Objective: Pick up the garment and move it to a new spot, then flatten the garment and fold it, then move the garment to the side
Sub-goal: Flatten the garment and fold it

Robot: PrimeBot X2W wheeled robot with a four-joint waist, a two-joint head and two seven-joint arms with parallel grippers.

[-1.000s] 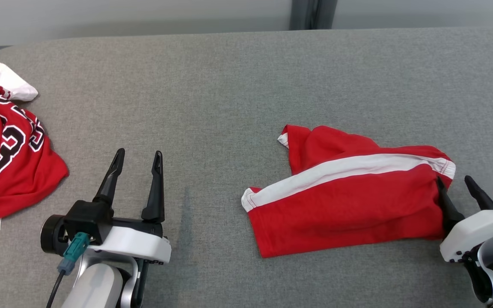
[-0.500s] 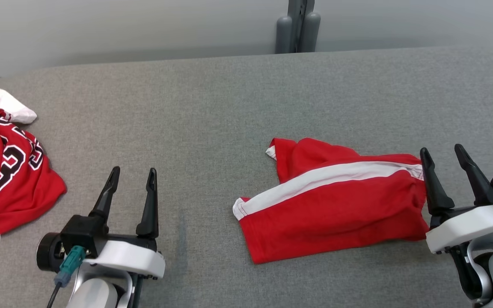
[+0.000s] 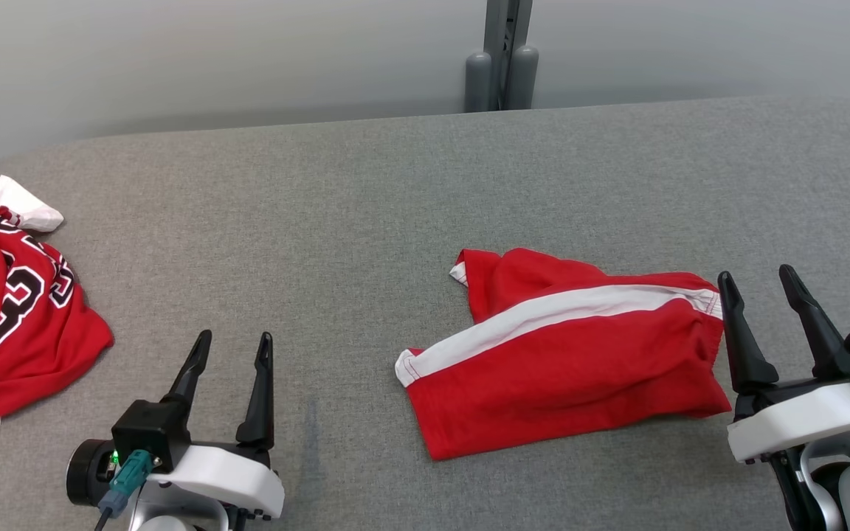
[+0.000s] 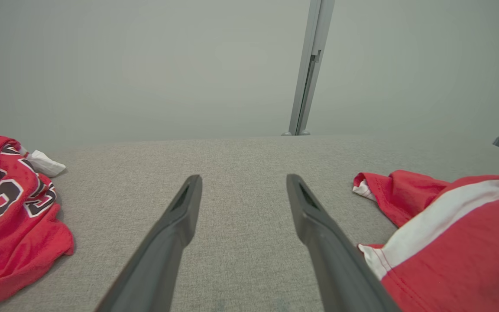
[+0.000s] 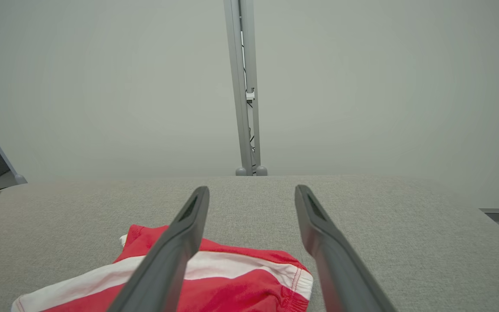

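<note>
The garment (image 3: 565, 369) is a pair of red shorts with a white stripe, lying folded on the grey table (image 3: 366, 206) right of centre. It also appears in the left wrist view, garment (image 4: 461, 242), and below my right fingers, garment (image 5: 241, 288). My right gripper (image 3: 755, 274) stands open just off the garment's right edge and above it, holding nothing; its jaws are wide apart in the right wrist view (image 5: 253, 188). My left gripper (image 3: 236, 337) is open and empty over bare table to the garment's left, fingers spread in its own view (image 4: 244, 177).
A red jersey (image 3: 19, 310) with black and white numbers lies crumpled at the table's left edge, with a white cloth (image 3: 23, 203) behind it. A grey post (image 3: 502, 66) stands behind the table's far edge against a pale wall.
My right gripper has come up off the garment's right edge and its jaws have spread wider. The whole head view has shifted as the camera tilted up. The garment lies as before.
</note>
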